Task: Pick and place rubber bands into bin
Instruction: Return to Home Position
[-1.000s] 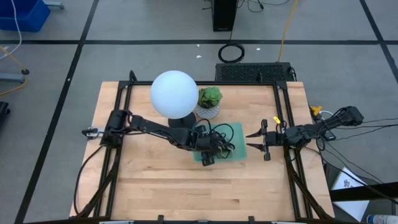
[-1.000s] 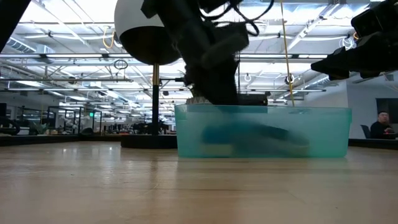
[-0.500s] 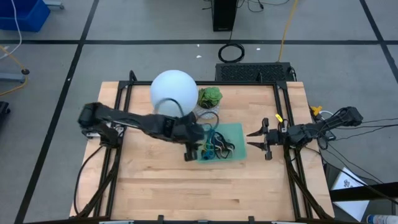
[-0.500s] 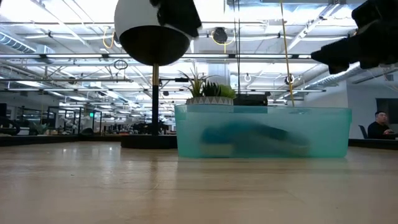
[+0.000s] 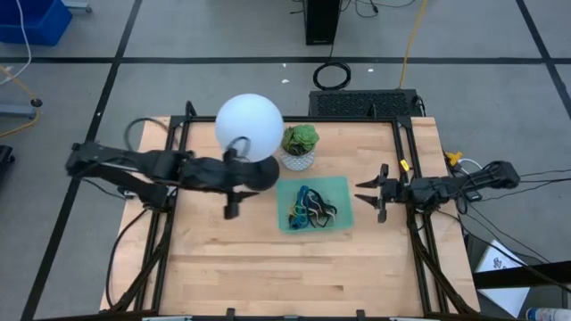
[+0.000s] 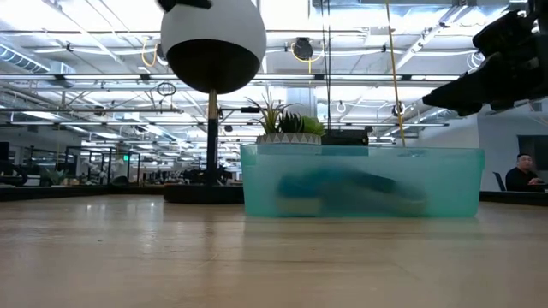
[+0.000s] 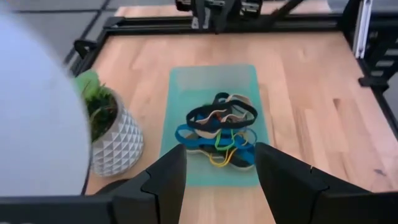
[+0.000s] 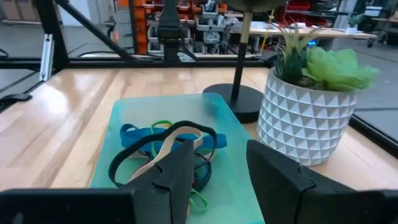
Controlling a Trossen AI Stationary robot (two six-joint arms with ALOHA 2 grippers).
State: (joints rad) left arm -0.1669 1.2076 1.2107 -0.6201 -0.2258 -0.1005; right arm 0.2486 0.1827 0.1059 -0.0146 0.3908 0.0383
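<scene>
Left gripper [image 5: 230, 211]: wide, empty, above the desk [image 5: 223, 267] near the bin [image 5: 340, 185], apparently held clear of it for parking | right gripper [image 5: 364, 193]: wide, empty, waiting at the bin's opposite side | rubber bands [image 5: 308, 207]: heaped inside the bin | readable writing: none.

The bin [image 5: 337, 187] is a translucent mint green, and the rubber bands [image 5: 308, 208] heaped in it are black, blue, tan, bright green and yellow. The plant pot [image 5: 297, 161] is white with a raised pattern of triangles, and its plant [image 5: 301, 138] is pale green. The globe lamp [image 5: 249, 134] is plain white on a brass and black stem and a black base. The table [image 5: 268, 267] is light, fine-grained wood framed in black.
</scene>
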